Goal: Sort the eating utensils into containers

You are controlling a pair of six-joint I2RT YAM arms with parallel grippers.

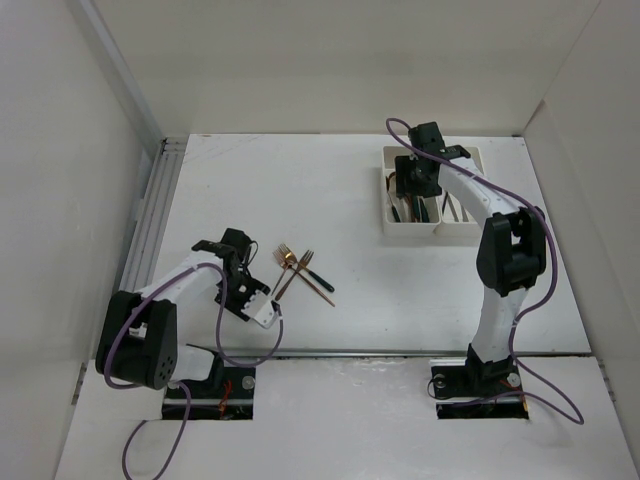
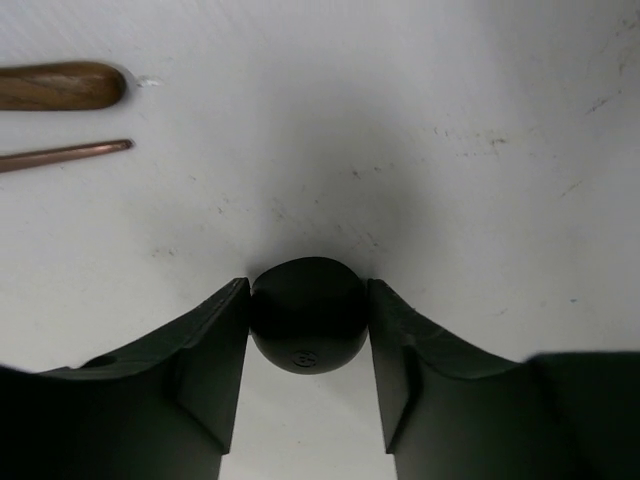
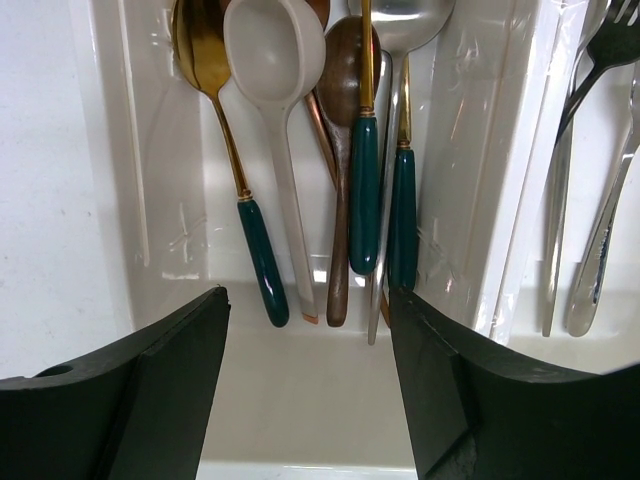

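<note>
My left gripper (image 1: 252,298) is low on the table, and its two black fingers (image 2: 215,340) touch both sides of a black rounded utensil end (image 2: 306,312) lying there. A wood-brown handle (image 2: 60,86) and a copper handle (image 2: 65,155) lie up and to the left of it. Gold and copper forks (image 1: 295,270) lie crossed just right of that gripper. My right gripper (image 3: 307,300) hangs open and empty over the left one of the white containers (image 1: 430,232). That bin holds several spoons (image 3: 262,60): gold, cream, wood-brown and green-handled. Silver forks (image 3: 590,200) lie in the right bin.
White walls close in the table on the left, back and right. A metal rail (image 1: 150,215) runs along the left edge. The divider wall (image 3: 480,180) between the bins stands close to my right finger.
</note>
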